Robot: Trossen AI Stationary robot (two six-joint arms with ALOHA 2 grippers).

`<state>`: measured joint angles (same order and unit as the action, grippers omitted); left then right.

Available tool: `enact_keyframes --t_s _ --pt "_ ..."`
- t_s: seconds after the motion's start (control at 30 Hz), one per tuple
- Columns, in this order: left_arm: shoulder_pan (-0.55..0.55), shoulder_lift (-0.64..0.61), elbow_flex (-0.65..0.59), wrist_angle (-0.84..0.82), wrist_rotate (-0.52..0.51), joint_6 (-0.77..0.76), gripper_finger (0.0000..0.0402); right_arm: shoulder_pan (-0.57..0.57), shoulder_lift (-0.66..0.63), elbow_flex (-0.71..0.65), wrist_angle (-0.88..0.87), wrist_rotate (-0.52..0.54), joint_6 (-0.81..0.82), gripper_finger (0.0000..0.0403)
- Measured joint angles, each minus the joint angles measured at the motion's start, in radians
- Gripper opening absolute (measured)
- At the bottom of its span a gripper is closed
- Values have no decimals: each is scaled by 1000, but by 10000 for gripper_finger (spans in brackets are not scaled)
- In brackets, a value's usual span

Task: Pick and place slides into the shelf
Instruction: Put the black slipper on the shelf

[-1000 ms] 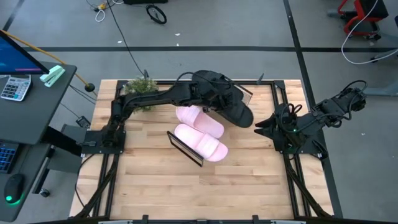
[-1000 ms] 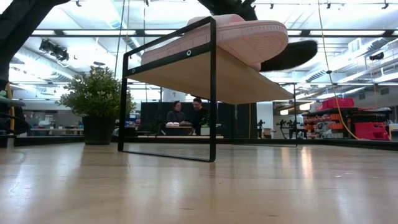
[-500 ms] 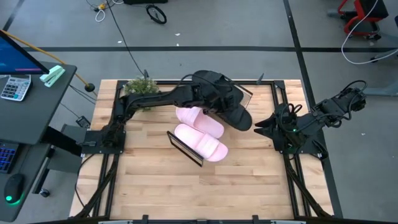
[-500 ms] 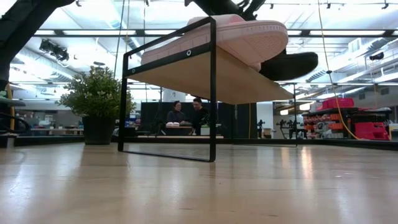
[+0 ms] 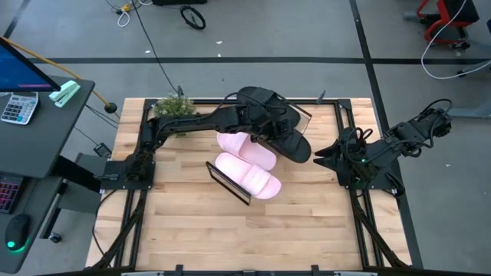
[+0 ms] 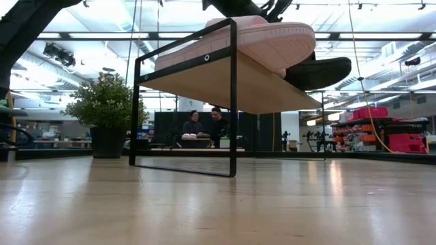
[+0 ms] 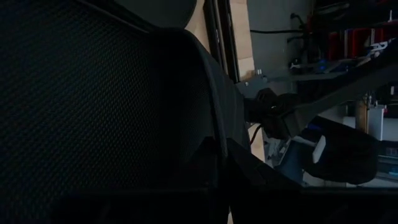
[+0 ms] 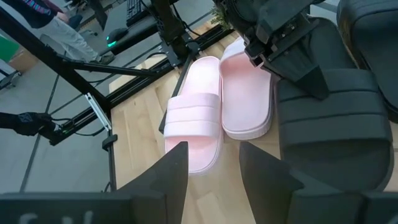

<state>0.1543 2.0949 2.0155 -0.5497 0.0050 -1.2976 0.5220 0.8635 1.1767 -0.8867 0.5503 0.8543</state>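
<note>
Two pale pink slides (image 5: 247, 162) lie side by side on the shelf (image 5: 229, 184) at mid-table, their toes pointing opposite ways. My left gripper (image 8: 306, 76) reaches in from the left and is shut on a black slide (image 5: 290, 139) over the shelf's far right part, next to the pink pair. In the low view this black slide (image 6: 320, 71) shows behind a pink slide (image 6: 272, 41). A second black slide (image 5: 261, 98) lies beyond it at the shelf's far end. My right gripper (image 8: 214, 168) waits open at the table's right edge. My left gripper holds the black slide by its wide strap (image 8: 320, 93), at the edge nearest the pink slides. One finger (image 8: 309, 79) lies on top of the strap; the other is hidden under it. The fingers slant down from the table's left. The slide's sole seems slightly above the board.
A potted plant (image 5: 173, 107) stands at the table's far left corner. Black metal rails (image 5: 126, 207) run along the table's left and right edges. The near half of the wooden tabletop (image 5: 245, 238) bears nothing. Two people (image 6: 204, 126) sit far off in the room.
My left gripper has sunk a little with the black slide. In the low view the slide's sole now sits lower, closer to the shelf's board, beside the pink slide. The pink slides and the shelf have kept still.
</note>
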Motion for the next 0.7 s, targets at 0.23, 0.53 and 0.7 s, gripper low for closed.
enact_keyframes --t_s 0.23,0.53,0.7 --pt "2 0 0 -4 4 0 15 0 0 0 0 0 -8 149" --pt "10 0 0 -6 15 1 14 0 0 0 0 0 -10 149" --pt "17 0 0 -18 19 10 14 0 0 0 0 0 -10 149"
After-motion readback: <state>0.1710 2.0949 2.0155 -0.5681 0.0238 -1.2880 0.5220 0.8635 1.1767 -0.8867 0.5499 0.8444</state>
